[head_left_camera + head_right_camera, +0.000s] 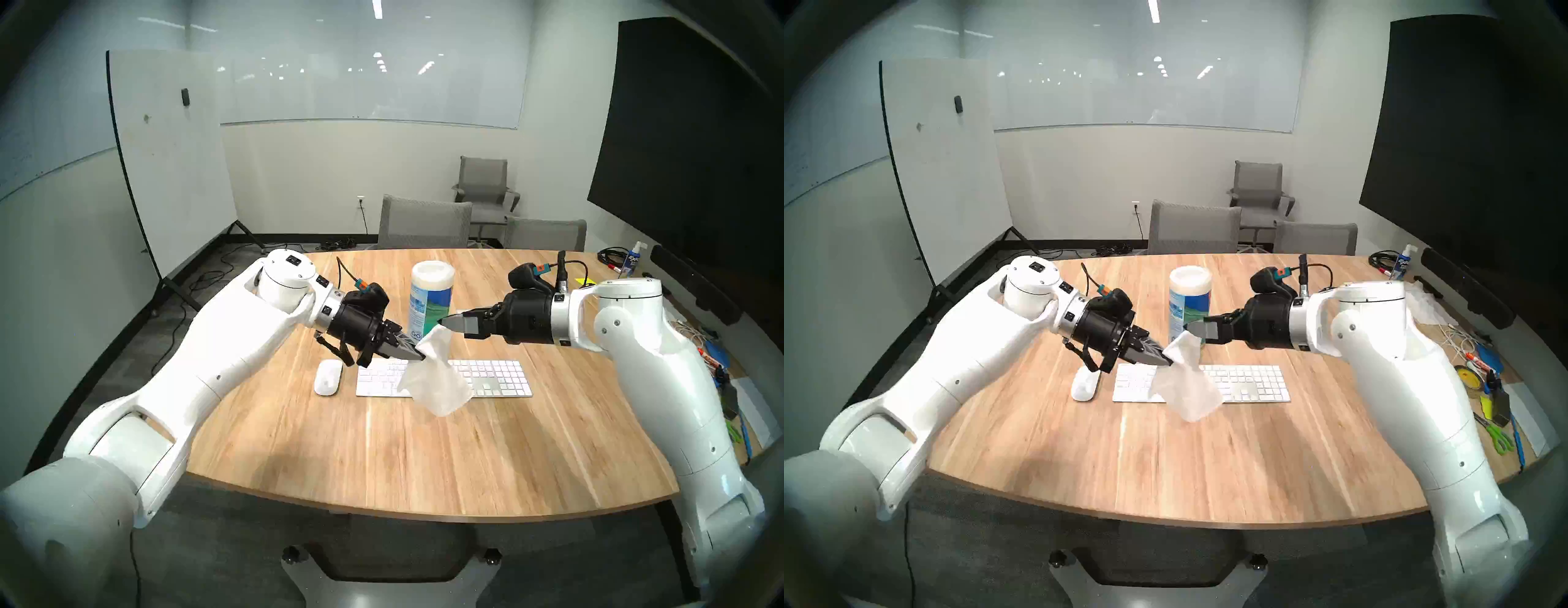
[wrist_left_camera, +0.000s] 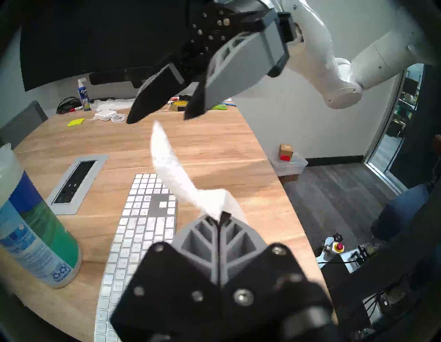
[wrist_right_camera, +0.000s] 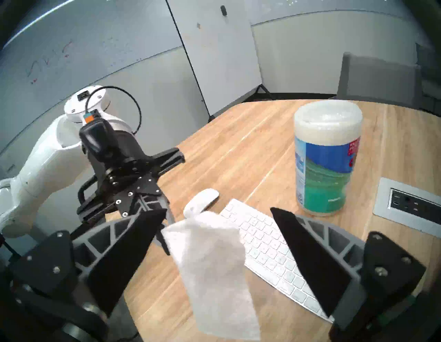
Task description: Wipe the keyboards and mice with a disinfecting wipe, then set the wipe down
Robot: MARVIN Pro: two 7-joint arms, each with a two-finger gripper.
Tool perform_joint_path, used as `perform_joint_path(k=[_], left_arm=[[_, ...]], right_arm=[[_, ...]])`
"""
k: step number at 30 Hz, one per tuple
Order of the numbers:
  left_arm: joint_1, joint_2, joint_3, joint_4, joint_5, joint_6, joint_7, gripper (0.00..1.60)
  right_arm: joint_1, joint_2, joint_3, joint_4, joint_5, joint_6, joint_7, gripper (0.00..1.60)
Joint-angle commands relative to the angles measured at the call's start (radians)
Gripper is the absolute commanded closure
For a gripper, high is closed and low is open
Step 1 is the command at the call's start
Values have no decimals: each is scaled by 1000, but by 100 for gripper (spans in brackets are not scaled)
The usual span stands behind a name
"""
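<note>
Here the left end effector (image 1: 418,356) has its grey ribbed fingers (image 2: 207,235) pressed together on one corner of the thin white textured wipe (image 1: 437,378), pinching it so the sheet hangs free in the air above the long slim white keyboard with white keys and a silver edge (image 1: 488,378). In the head views the draped wipe covers the middle of the keyboard and its lowest corner dips below the keyboard's near edge; whether it touches the keys cannot be told. The right end effector (image 1: 443,322) stands spread, its two dark-padded fingers (image 3: 310,260) well apart on either side of the wipe's upper tip, just beside it and gripping nothing. From the left wrist view the wipe rises from the closed fingertips as a narrow curved strip toward the gap between the right end effector's fingers, stopping just short of them. The small smooth oval white mouse (image 1: 328,377) lies on the light wooden surface (image 1: 382,458) just left of the keyboard, apart from it. Behind the keyboard stands the white-lidded cylindrical canister with a blue-green label (image 1: 432,299), upright. A grey-framed socket panel (image 3: 410,203) is set into the surface right of the canister. At the far right edge of the surface stands a white spray bottle with a blue label (image 1: 633,260).
</note>
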Motion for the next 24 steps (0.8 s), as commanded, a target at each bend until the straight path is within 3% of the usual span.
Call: perform_joint_path(k=[1, 10, 24], left_arm=[[45, 77, -46, -114, -22, 35, 5, 160], [110, 172, -110, -228, -30, 117, 29, 160], [249, 263, -241, -384, -83, 200, 106, 160]], right_arm=[[18, 23, 24, 7, 4, -3, 6, 0], [-5, 36, 44, 31, -5, -15, -5, 0], [-61, 9, 51, 90, -88, -128, -94, 0]])
